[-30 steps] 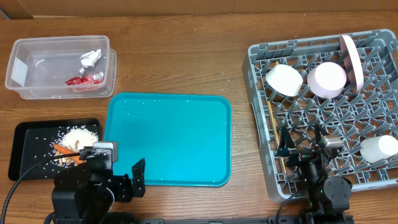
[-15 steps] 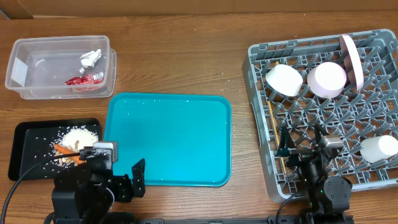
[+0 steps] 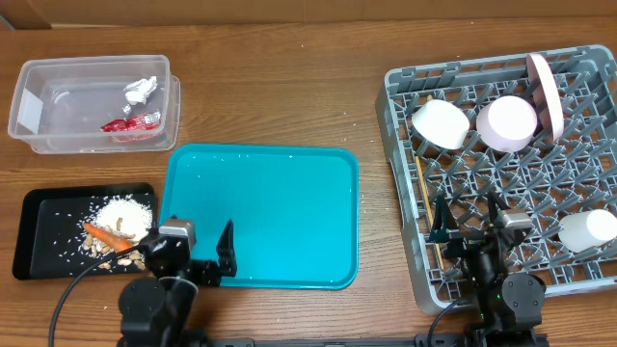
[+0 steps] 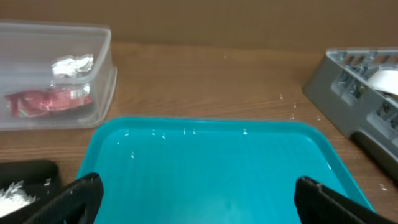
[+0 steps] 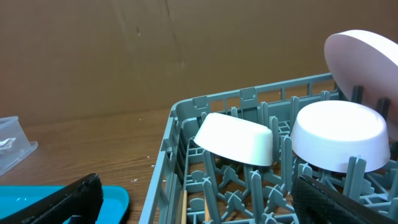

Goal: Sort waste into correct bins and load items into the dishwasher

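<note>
The clear tub (image 3: pixel 58 106) holds the red wrapper (image 3: pixel 130 123) and white tissue (image 3: pixel 141 89); both show in the left wrist view (image 4: pixel 46 101). The black tray (image 3: pixel 39 246) holds rice (image 3: pixel 125 210), the carrot (image 3: pixel 99 233) and nut scraps. The grey rack (image 3: pixel 578 178) holds two bowls (image 3: pixel 441 123) (image 3: pixel 508 123), the upright plate (image 3: pixel 545 92) and the chopsticks (image 3: pixel 425 207). My left gripper (image 3: pixel 188 258) (image 4: pixel 199 199) is open and empty over the teal tray's near edge. My right gripper (image 3: pixel 466 224) (image 5: pixel 199 199) is open and empty over the rack's front left part.
The teal tray (image 3: pixel 260 207) lies mid-table with a few rice grains on it. A white cup-like thing (image 3: pixel 588 229) lies in the rack's right side. Loose rice grains dot the wood between tray and rack.
My left arm has moved slightly forward and down, staying near the teal tray's near left edge. The right arm has not moved.
</note>
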{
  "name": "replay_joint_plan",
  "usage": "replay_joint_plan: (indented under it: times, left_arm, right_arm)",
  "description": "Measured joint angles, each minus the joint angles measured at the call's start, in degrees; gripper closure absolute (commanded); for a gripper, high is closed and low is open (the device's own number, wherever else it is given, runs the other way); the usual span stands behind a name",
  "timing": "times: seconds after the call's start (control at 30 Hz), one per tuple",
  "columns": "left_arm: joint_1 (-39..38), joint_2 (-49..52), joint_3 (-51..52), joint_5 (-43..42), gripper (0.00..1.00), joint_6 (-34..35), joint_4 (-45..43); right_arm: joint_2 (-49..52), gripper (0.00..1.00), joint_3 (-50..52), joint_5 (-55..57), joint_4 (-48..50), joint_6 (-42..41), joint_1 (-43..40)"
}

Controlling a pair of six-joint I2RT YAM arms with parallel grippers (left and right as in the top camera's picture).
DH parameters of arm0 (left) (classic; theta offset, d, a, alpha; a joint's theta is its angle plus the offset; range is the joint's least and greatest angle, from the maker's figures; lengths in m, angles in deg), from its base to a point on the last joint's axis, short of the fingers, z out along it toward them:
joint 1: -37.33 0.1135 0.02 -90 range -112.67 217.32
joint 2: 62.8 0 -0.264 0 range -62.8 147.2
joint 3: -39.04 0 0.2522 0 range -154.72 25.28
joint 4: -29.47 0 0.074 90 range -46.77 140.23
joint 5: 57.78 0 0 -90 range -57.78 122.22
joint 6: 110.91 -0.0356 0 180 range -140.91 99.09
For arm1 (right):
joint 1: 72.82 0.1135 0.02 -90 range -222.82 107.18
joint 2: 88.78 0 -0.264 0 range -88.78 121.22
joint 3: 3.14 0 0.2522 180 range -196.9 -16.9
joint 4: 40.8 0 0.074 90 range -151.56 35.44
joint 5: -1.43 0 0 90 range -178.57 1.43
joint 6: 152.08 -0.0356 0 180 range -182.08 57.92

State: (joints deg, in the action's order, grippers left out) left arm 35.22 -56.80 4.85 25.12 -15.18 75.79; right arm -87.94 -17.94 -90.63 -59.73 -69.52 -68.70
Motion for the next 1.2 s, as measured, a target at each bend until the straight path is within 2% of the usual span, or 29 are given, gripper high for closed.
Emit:
replay_joint_plan:
  times: [0.17,0.33,0.5,1.2]
  left_arm:
    - [0.00,-4.70,10.67,0.46,0.00,-0.22,-20.28]
    - [0.00,-5.11,17.59,1.07,0.00,-1.92,-33.70]
    - [0.00,-5.14,19.82,1.14,0.00,-3.48,-28.70]
    - [0.00,-5.20,19.91,1.31,0.00,-4.50,-28.70]
  right_arm:
    - [0.00,0.00,0.00,-0.02,0.00,-0.02,0.00]
    - [0.00,0.00,0.00,-0.04,0.02,-0.02,0.00]
    - [0.00,0.00,0.00,-0.02,0.00,-0.02,0.00]
    - [0.00,0.00,-0.02,-0.02,0.00,-0.02,0.00]
